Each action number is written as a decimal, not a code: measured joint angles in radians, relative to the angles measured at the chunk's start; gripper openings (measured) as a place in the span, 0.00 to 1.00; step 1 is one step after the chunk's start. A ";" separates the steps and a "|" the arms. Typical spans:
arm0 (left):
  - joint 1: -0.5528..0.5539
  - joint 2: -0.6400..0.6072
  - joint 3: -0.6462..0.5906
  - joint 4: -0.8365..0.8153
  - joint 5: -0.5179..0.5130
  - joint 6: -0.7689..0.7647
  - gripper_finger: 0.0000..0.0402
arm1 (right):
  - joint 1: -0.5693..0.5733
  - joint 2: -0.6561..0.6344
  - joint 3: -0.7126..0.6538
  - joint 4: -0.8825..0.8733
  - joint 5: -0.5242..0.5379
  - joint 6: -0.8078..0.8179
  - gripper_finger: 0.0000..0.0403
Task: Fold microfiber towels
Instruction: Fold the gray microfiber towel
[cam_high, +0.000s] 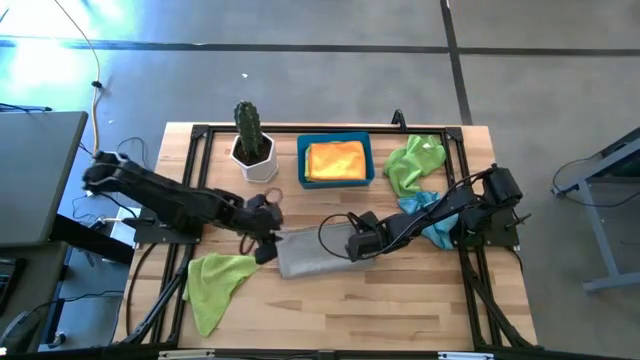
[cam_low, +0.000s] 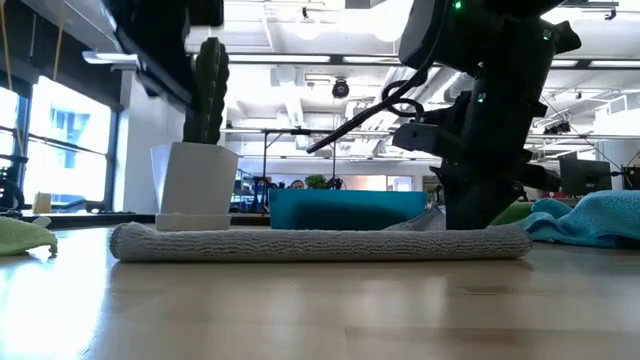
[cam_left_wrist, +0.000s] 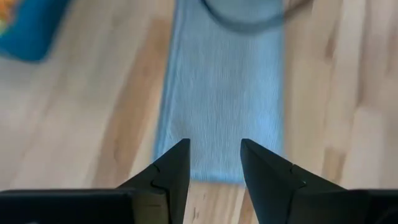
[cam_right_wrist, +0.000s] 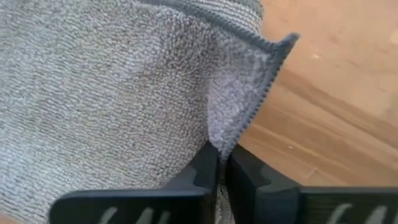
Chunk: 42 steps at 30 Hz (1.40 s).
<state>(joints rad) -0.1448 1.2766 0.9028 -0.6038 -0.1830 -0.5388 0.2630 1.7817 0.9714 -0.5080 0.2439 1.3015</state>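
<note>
Mid-table, grey towel (cam_high: 312, 255) lengthwise left-right

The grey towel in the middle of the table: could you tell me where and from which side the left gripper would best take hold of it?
Probably the short end of the grey towel nearest the left gripper, approached from above. The towel lies folded into a flat strip, that end sits just ahead of the open fingers, and the right gripper is pinching an edge at the opposite end.

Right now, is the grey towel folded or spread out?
Folded. The grey towel lies as a narrow strip, and the right gripper pinches its doubled corner.
</note>
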 joint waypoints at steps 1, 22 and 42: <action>0.000 -0.024 0.001 0.006 -0.021 -0.013 0.33 | 0.000 0.000 0.000 -0.003 0.005 0.000 0.02; 0.000 -0.348 0.000 0.016 -0.172 -0.119 0.33 | -0.004 -0.108 0.142 -0.695 -0.105 -0.112 0.00; 0.000 -0.348 0.000 0.026 -0.157 -0.113 0.33 | -0.062 -0.034 0.291 -0.202 -0.105 -0.069 0.00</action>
<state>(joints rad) -0.1452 0.9291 0.9028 -0.5780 -0.3399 -0.6515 0.2014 1.7481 1.2625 -0.7101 0.1388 1.2321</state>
